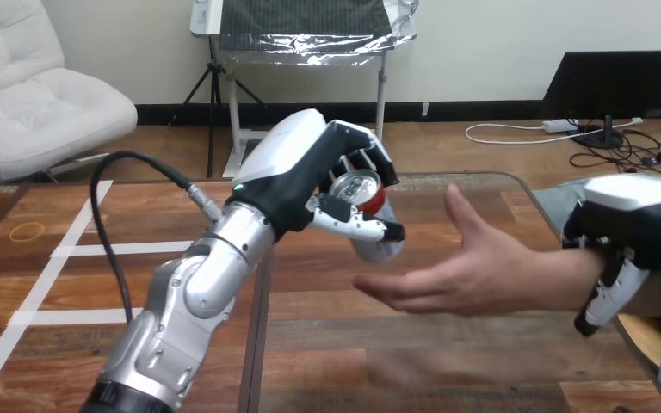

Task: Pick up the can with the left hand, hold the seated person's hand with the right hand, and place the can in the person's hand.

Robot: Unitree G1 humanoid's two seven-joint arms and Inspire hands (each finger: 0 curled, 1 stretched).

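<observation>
The right hand (624,237) curls its fingers round the person's wrist (568,277); the person's hand (460,275) lies open. Just beyond, above the desk (69,288), the left hand (310,168) wraps the can (363,191) by its side: likely light, smooth, easily dented, best gripped gently mid-body.

Silver left forearm (211,262), white-shelled black left hand (297,168)

The can (360,190) has a shiny bare-metal top and a glossy silvery-white side with a red band at the top. The left hand (297,151) wears a smooth, glossy white plastic shell over matt black parts; its forearm (215,267) is satin silver metal. The tabletop (353,366) is smooth, grained wood.
</observation>
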